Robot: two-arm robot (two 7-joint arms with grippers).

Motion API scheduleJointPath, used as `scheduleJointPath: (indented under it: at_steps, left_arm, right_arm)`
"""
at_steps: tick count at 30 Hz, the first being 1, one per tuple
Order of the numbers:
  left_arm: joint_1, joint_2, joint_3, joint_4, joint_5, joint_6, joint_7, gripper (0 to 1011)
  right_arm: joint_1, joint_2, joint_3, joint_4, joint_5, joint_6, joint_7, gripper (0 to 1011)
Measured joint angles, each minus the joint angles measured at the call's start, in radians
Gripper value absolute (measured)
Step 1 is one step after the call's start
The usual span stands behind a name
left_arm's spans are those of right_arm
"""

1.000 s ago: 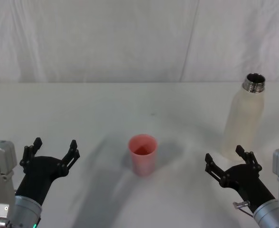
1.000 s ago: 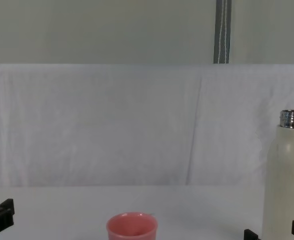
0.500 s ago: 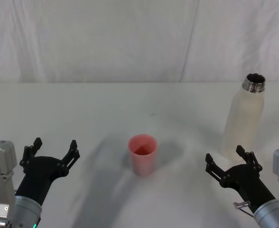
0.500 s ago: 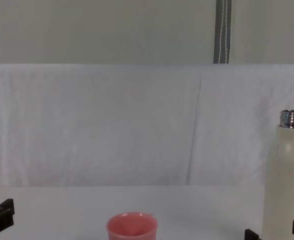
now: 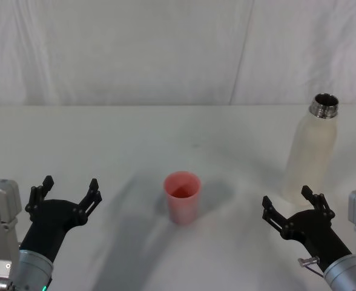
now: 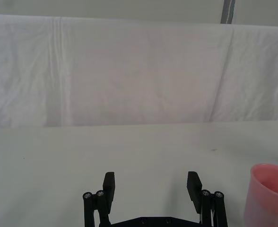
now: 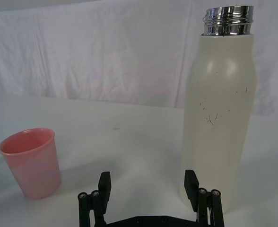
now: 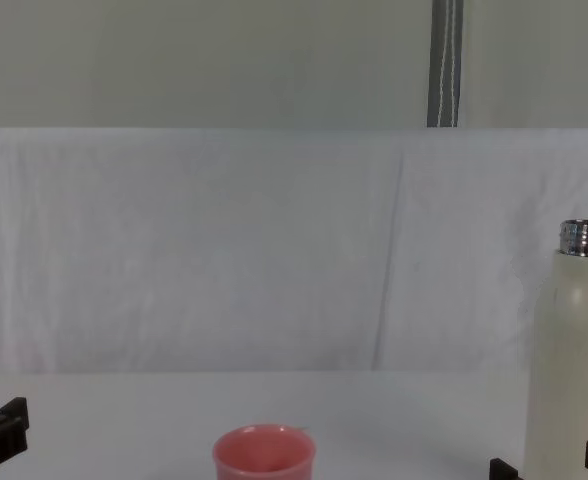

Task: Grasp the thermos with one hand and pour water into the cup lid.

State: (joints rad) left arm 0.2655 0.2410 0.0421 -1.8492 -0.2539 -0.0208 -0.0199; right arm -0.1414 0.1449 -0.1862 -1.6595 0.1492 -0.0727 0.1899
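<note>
Nearest the table's [image 5: 135,130] front edge, toward the left corner: the left gripper [image 5: 67,193], fingers spread wide with nothing between them, hovering low and well apart from everything else. In the left wrist view, the same gripper [image 6: 151,185] with its 2 black fingertips [image 6: 108,182] held apart over bare white surface, the pink rim of the cup lid [image 6: 270,194] off to 1 side.

Toward the front right corner: the right gripper [image 5: 296,206], fingers likewise spread, empty, pointing toward the base of the thermos [image 5: 311,151] and stopping just short of it. In the right wrist view, the right gripper [image 7: 148,185] with 1 fingertip [image 7: 191,182] lined up in front of the bottle's lower wall; contact there impossible to judge, the other fingertip over open table.

A little farther back, near the middle of the table: the cup lid [image 5: 182,196], upright, mouth open, standing alone between the 2 grippers and well apart from both. From the chest view, just its pink rim [image 8: 264,453] rising at the lower edge.

Farther back and toward the right edge: the thermos, upright, uncapped, its shiny threaded steel neck open at the top, cream-white body with a few faint scuff marks visible in the right wrist view [image 7: 220,104]. Far taller than the cup lid, and well apart from it.

Behind the table's far edge: a wrinkled white cloth backdrop [image 5: 166,48].
</note>
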Motion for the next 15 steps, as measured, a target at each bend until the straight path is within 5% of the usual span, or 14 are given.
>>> scheduleJointPath:
  at_steps: [15]
  left_arm:
    - [0.000,0.000,0.000,0.000,0.000,0.000,0.000,1001]
  right_arm:
    - [0.000,0.000,0.000,0.000,0.000,0.001,0.000,1001]
